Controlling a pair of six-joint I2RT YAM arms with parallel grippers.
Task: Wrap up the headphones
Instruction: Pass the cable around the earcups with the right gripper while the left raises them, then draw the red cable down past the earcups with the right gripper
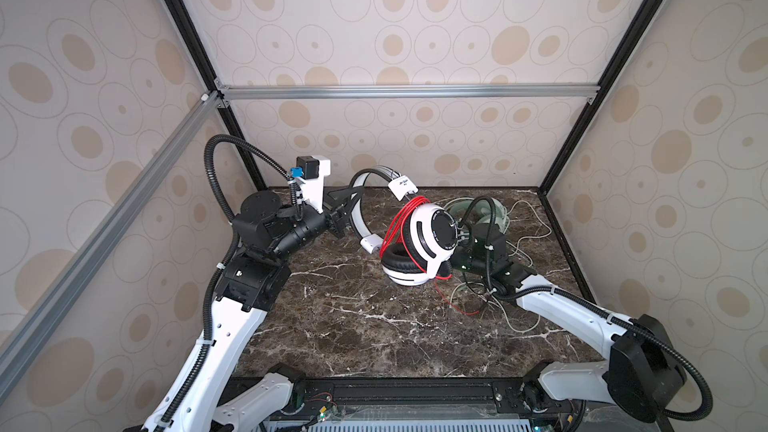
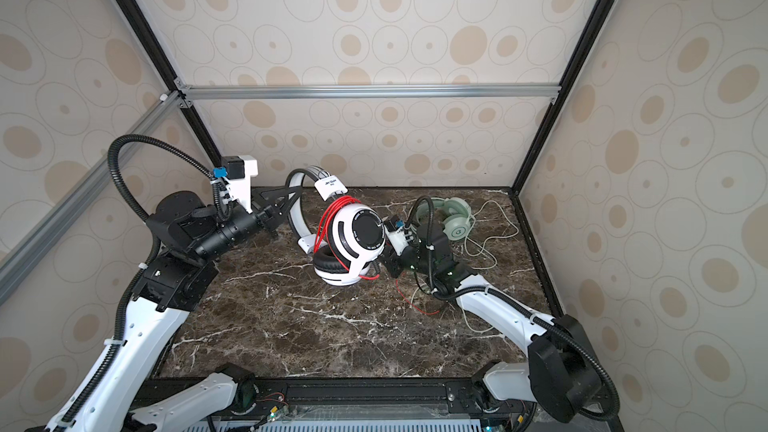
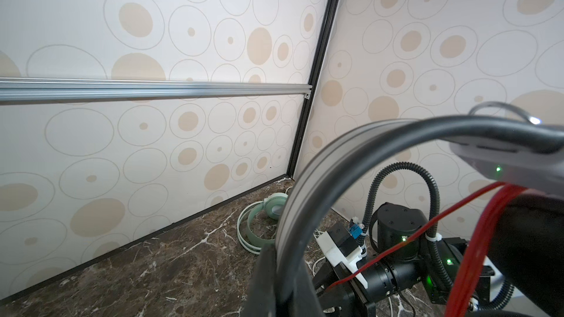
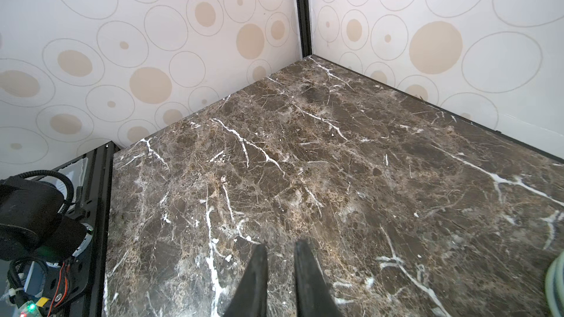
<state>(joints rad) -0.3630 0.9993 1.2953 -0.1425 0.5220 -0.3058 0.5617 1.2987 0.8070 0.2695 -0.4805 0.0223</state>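
As the left tool (image 1: 343,218) was pressed together on the headband (image 3: 300,184) of the white headset (image 1: 422,238), that headset hung in the air above the middle of the marble-patterned bench (image 1: 374,334), a little toward the back. Its lower cup hung above the bench with a black ear pad (image 1: 397,261) uppermost. The upper cup leaned over it, showing a white shell around a black disc with small white lettering. Several turns of thin red cord (image 1: 399,222) ran around the cups, and a loose red tail trailed onto the bench beside the right arm (image 1: 552,305). The band arched up and back, white outside with a dark inner strip. The right tool (image 4: 280,245) sat just beside the upper cup. In the right wrist view its jaws were slightly spread, with only bare bench between them. The mint-green headset (image 2: 455,228) lay at the far right of the bench behind the right arm, its pale cord (image 2: 517,228) sprawled loose around it.
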